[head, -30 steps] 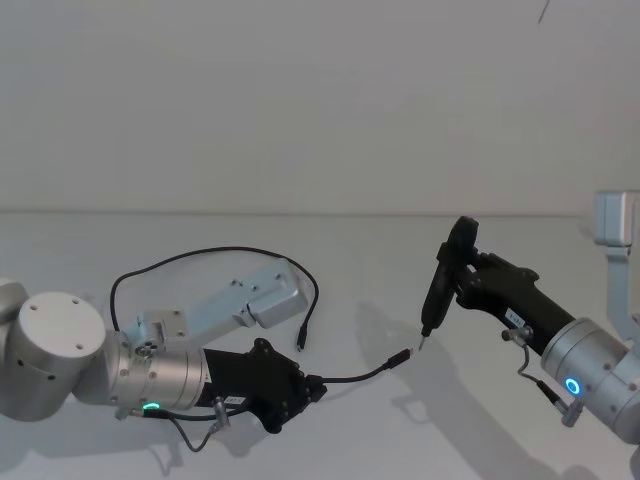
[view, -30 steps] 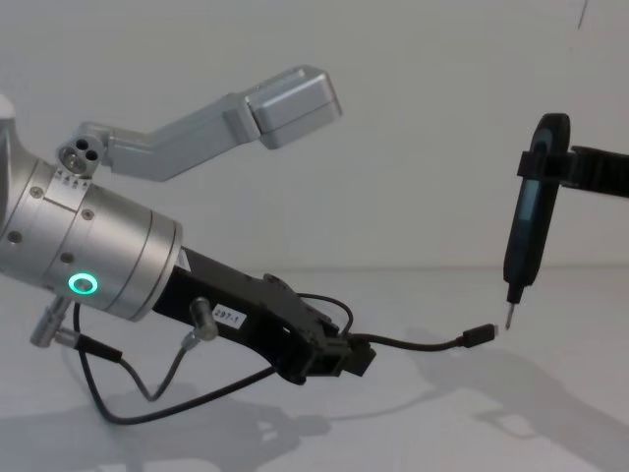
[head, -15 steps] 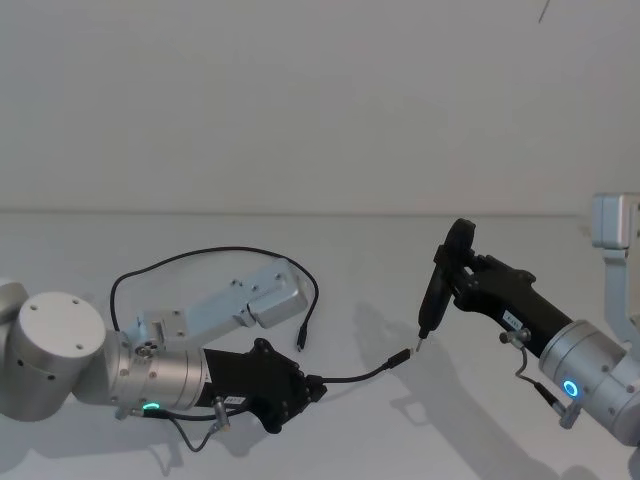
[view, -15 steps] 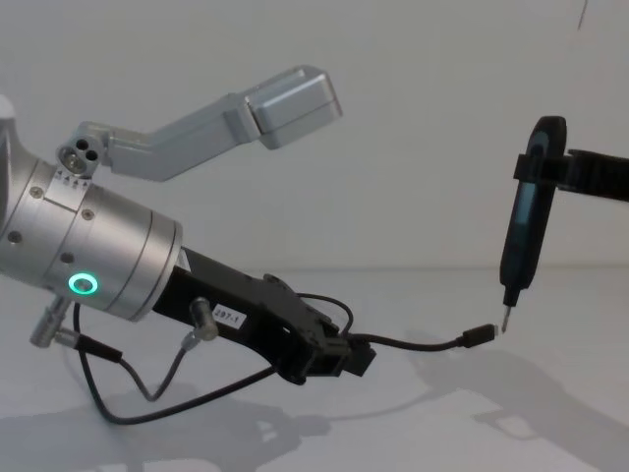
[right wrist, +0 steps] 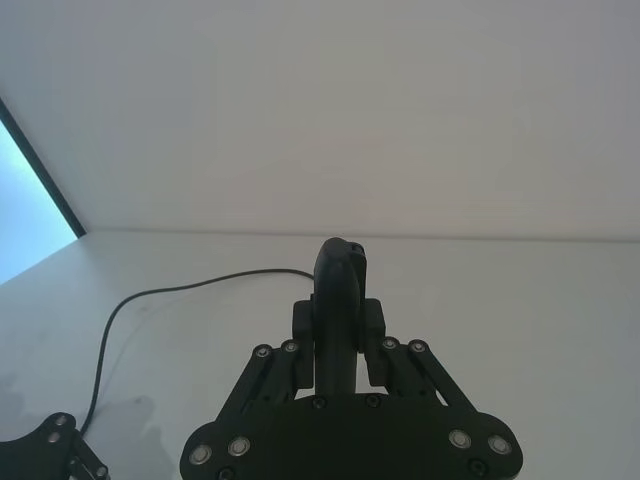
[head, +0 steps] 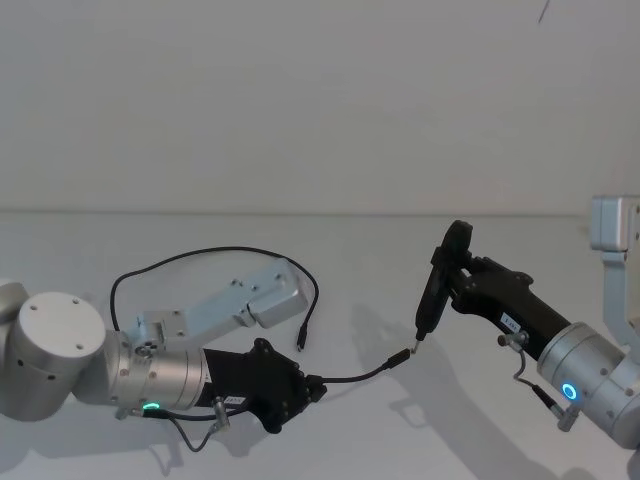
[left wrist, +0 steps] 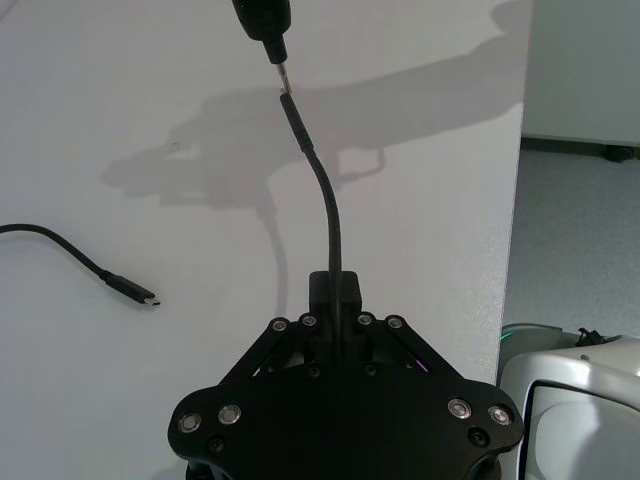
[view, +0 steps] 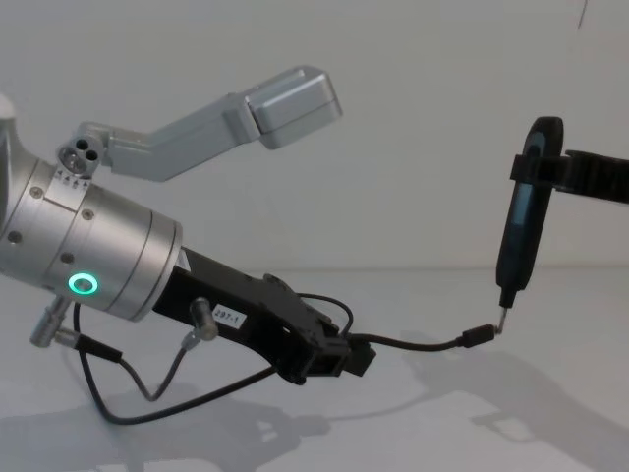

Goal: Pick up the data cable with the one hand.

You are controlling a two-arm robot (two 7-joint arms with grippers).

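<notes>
- Where the head view shows the data cable (head: 200,262) looping behind the left gripper (head: 314,388), the left wrist view adds its free plug (left wrist: 138,293) lying on the table (left wrist: 420,170).
- Left gripper: low, near-horizontal, clenched on the cable.
- Right gripper (right wrist: 338,330): grasps a pen tool (view: 521,231), its tip at the held plug (view: 479,336).
- Table edge lies beside the left gripper.
</notes>
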